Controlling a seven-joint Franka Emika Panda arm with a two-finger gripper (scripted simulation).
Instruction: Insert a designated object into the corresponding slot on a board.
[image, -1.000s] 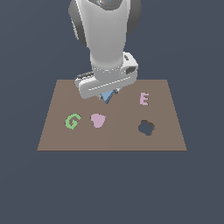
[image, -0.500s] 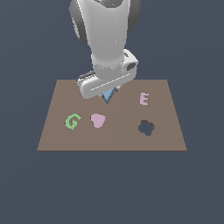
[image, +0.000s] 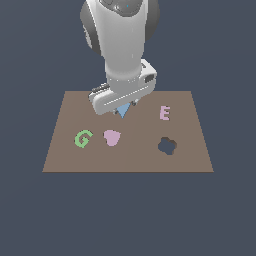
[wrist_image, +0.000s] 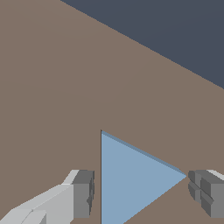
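The light-blue triangle (wrist_image: 131, 183) lies flat on the brown board (image: 65, 155), its tip showing under the hand in the exterior view (image: 123, 112). My gripper (wrist_image: 142, 190) straddles it, open. One finger (wrist_image: 83, 192) stands a thin gap away from the triangle's straight edge. The other finger (wrist_image: 205, 192) sits just off its pointed corner. In the exterior view the gripper (image: 122, 106) is low over the board's back middle, mostly covered by the white hand. The slot does not show in either view; I cannot tell whether the triangle sits in it.
On the board sit a green G (image: 83, 138), a pink heart-like blob (image: 112, 137) and a pink E (image: 164, 113). A dark clover-shaped hole (image: 167, 146) is at the exterior view's right. The board's edge (wrist_image: 166, 54) runs past the triangle in the wrist view.
The hand and the blue triangle stay over the same spot on the board, with at most a slight drop. Nothing else has moved.
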